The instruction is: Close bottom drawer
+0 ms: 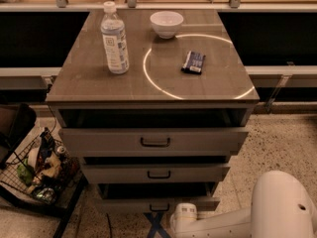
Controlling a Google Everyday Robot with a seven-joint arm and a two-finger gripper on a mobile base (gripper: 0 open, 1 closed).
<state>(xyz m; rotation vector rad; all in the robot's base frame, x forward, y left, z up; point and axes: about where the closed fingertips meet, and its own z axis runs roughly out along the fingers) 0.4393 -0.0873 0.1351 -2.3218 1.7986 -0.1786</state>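
The bottom drawer (124, 205) is the lowest of the three in the grey-brown cabinet (89, 83). It stands pulled out a little, with a dark gap above its taupe front and a small black bar handle (158, 208). My gripper (182, 218) is at the end of the white arm, at the bottom edge of the view. It is just right of the handle and close to the drawer front. Its tip is cut off by the frame edge.
The middle drawer (157, 173) and the wider top drawer (154, 142) also stand partly out. On the cabinet top are a water bottle (114, 38), a white bowl (166, 23) and a dark snack packet (193, 62). A wire basket of items (39, 172) stands on the floor at left. My white arm (282, 207) fills the lower right.
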